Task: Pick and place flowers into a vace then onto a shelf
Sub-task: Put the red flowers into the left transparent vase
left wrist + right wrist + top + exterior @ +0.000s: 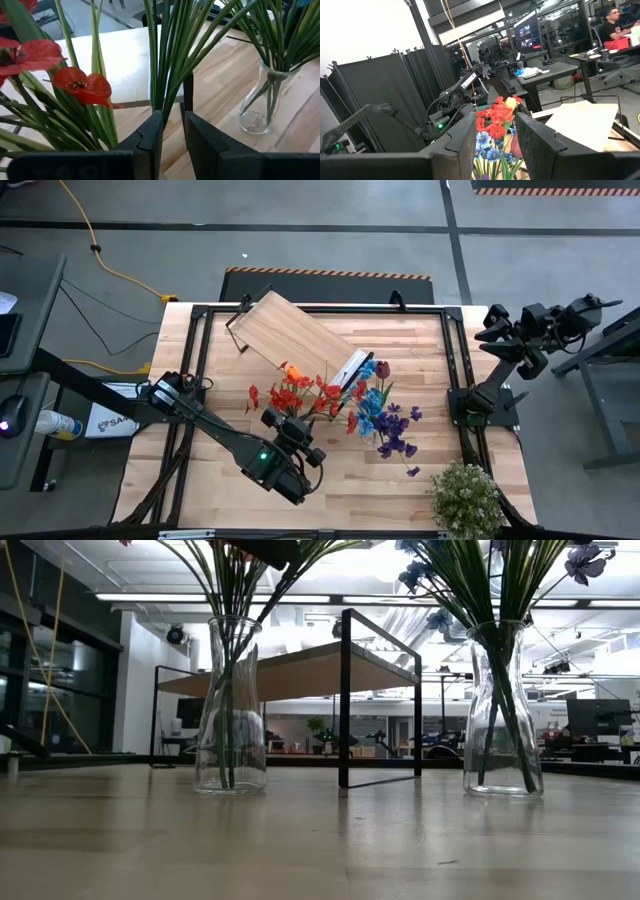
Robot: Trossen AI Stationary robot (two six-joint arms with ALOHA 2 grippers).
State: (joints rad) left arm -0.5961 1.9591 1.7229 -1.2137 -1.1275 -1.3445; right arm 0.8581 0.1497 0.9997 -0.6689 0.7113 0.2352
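Gripping looks marginal: the left gripper (172, 131) is held well above the table near the middle, just in front of the vases, jaws a narrow gap apart with a bundle of green stems running up between them — I can't tell whether the stems are actually pinched or just passing through. The red and orange flowers (300, 392) stand in a clear vase (231, 705) mid-table; the blue and purple ones (385, 420) are in a second vase (502, 708) just toward 3 o'clock. The shelf (297, 332) sits skewed at 12 o'clock, nothing on it in the low view.

Risks, as I read it:
- Lifting by stems alone pulls flowers out and leaves the vase behind — or tips it.
- Glass is tall and narrow; a sideways tug topples it into its neighbour.
- Skewed shelf makes placement tight.

Right gripper (495, 145) is parked off the table at 2 o'clock, jaws apart.
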